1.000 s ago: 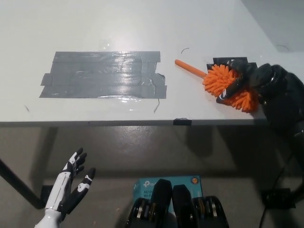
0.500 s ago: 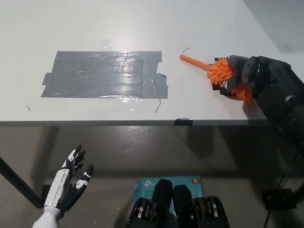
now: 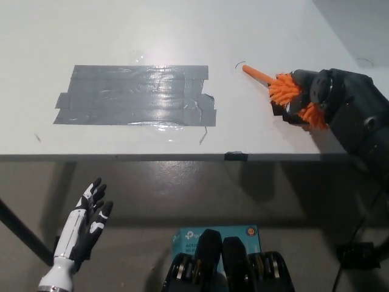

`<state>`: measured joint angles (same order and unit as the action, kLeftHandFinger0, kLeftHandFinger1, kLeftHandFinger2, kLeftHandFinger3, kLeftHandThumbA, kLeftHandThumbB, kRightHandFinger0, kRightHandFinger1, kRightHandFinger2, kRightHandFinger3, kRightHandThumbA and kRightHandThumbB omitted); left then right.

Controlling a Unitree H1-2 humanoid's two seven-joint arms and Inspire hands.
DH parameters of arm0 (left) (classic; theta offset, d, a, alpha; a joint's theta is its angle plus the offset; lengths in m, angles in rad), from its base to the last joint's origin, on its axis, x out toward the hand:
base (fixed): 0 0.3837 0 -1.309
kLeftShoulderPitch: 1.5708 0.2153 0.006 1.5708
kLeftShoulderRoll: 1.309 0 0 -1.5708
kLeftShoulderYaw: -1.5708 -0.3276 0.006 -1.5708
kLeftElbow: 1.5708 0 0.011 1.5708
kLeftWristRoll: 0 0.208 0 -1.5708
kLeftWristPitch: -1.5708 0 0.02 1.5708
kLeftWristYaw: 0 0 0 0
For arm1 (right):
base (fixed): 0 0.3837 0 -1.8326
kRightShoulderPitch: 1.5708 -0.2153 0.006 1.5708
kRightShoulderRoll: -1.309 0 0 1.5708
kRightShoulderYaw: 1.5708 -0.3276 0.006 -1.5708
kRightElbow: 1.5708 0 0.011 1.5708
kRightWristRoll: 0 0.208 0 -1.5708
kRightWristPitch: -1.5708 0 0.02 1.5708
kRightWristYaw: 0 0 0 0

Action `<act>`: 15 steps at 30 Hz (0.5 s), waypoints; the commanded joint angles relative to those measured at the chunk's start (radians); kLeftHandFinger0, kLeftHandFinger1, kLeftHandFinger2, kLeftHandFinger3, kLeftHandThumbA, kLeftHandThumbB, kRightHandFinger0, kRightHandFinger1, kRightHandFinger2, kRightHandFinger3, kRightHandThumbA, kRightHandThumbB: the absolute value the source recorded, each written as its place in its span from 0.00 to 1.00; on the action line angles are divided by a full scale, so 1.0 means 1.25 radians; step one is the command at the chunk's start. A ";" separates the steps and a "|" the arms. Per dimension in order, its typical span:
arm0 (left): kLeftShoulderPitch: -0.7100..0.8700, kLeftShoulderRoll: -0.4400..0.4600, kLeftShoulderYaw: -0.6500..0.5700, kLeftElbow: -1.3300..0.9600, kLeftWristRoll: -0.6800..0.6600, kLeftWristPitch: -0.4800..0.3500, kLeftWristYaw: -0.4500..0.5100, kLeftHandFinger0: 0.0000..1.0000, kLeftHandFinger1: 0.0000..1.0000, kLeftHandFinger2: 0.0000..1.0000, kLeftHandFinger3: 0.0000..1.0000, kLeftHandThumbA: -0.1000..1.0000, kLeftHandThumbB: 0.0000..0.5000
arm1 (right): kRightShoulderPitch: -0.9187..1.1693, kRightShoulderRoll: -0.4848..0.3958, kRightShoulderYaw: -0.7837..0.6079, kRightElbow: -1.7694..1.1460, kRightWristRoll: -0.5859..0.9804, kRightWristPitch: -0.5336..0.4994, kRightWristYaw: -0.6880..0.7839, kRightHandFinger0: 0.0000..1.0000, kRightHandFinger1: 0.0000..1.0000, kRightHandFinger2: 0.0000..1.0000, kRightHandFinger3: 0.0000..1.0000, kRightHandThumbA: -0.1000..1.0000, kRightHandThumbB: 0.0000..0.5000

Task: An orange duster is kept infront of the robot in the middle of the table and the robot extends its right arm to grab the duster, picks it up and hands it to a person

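The orange duster (image 3: pixel 287 91) has a fluffy orange head and a short orange handle pointing up-left. My black right hand (image 3: pixel 319 97) is shut on the duster's head, above the right part of the white table (image 3: pixel 152 30), with orange tufts showing on both sides of the fingers. The handle tip sticks out to the left of the hand. My white left hand (image 3: pixel 85 225) hangs open below the table edge at the lower left, holding nothing.
A large patch of grey tape (image 3: pixel 134 95) covers the table's middle left. A small black tape mark (image 3: pixel 233 156) sits on the front edge. A teal box (image 3: pixel 216 234) lies on the floor below.
My right hand closed tighter on the duster and moved it slightly back and to the right. The handle tip has shifted farther from the grey tape. The left hand rose slightly.
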<state>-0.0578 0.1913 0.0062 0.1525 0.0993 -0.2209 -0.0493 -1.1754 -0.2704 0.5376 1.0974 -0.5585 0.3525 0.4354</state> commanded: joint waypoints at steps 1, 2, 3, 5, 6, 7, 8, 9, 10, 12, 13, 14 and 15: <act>-0.012 0.003 0.009 -0.014 -0.020 -0.010 -0.003 1.00 1.00 1.00 1.00 0.85 0.19 | 0.063 -0.031 -0.142 -0.005 0.122 -0.045 -0.077 0.01 0.32 0.22 0.75 0.00 0.38; -0.012 0.003 0.008 -0.014 -0.020 -0.009 -0.003 1.00 1.00 1.00 1.00 0.85 0.20 | 0.076 -0.029 -0.204 -0.006 0.164 -0.053 -0.111 0.00 0.36 0.25 0.44 0.00 0.41; -0.012 0.003 0.008 -0.014 -0.019 -0.009 -0.002 1.00 1.00 1.00 1.00 0.85 0.20 | 0.083 -0.027 -0.243 -0.004 0.188 -0.060 -0.128 0.00 0.36 0.25 0.44 0.00 0.41; -0.014 0.002 0.008 -0.008 -0.014 -0.017 0.003 1.00 1.00 1.00 1.00 0.86 0.22 | 0.100 -0.026 -0.326 -0.008 0.232 -0.076 -0.154 0.06 0.57 0.65 0.39 0.00 0.38; -0.015 0.003 0.008 -0.008 -0.012 -0.017 0.003 1.00 1.00 1.00 1.00 0.87 0.22 | 0.101 -0.023 -0.357 -0.006 0.245 -0.076 -0.163 0.09 0.62 0.82 0.58 0.00 0.37; -0.017 0.004 0.008 -0.008 -0.013 -0.016 0.003 1.00 1.00 1.00 1.00 0.87 0.22 | 0.101 -0.018 -0.405 -0.007 0.277 -0.070 -0.171 0.07 0.59 0.96 0.79 0.00 0.39; -0.019 0.004 0.009 -0.007 -0.015 -0.017 0.003 1.00 1.00 1.00 1.00 0.86 0.20 | 0.103 -0.012 -0.462 -0.015 0.316 -0.064 -0.179 0.04 0.55 0.98 0.99 0.00 0.40; -0.022 0.004 0.009 -0.005 -0.014 -0.020 0.004 1.00 1.00 1.00 1.00 0.86 0.20 | 0.104 -0.007 -0.511 -0.021 0.349 -0.063 -0.189 0.01 0.54 0.97 1.00 0.00 0.39; -0.023 0.004 0.009 -0.003 -0.013 -0.022 0.005 1.00 1.00 1.00 1.00 0.86 0.20 | 0.103 -0.005 -0.539 -0.022 0.365 -0.063 -0.190 0.02 0.55 0.97 1.00 0.00 0.38; -0.024 0.003 0.009 -0.002 -0.014 -0.021 0.004 1.00 1.00 1.00 1.00 0.86 0.21 | 0.106 0.011 -0.651 -0.054 0.447 -0.021 -0.187 0.00 0.52 0.98 1.00 0.00 0.33; -0.022 0.003 0.009 -0.003 -0.014 -0.021 0.004 1.00 1.00 1.00 1.00 0.86 0.21 | 0.107 0.017 -0.694 -0.065 0.482 -0.007 -0.179 0.00 0.49 0.94 1.00 0.00 0.33; -0.021 0.004 0.009 -0.003 -0.014 -0.021 0.004 1.00 1.00 1.00 1.00 0.86 0.21 | 0.109 0.021 -0.715 -0.070 0.494 -0.005 -0.173 0.00 0.49 0.93 1.00 0.00 0.34; -0.021 0.004 0.008 -0.005 -0.014 -0.020 0.003 1.00 1.00 1.00 1.00 0.86 0.21 | 0.112 0.026 -0.746 -0.085 0.521 0.002 -0.156 0.00 0.46 0.88 1.00 0.00 0.36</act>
<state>-0.0596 0.1909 0.0062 0.1545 0.0935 -0.2200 -0.0492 -1.0329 -0.2681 -0.1064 1.0764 -0.2692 0.2957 0.2830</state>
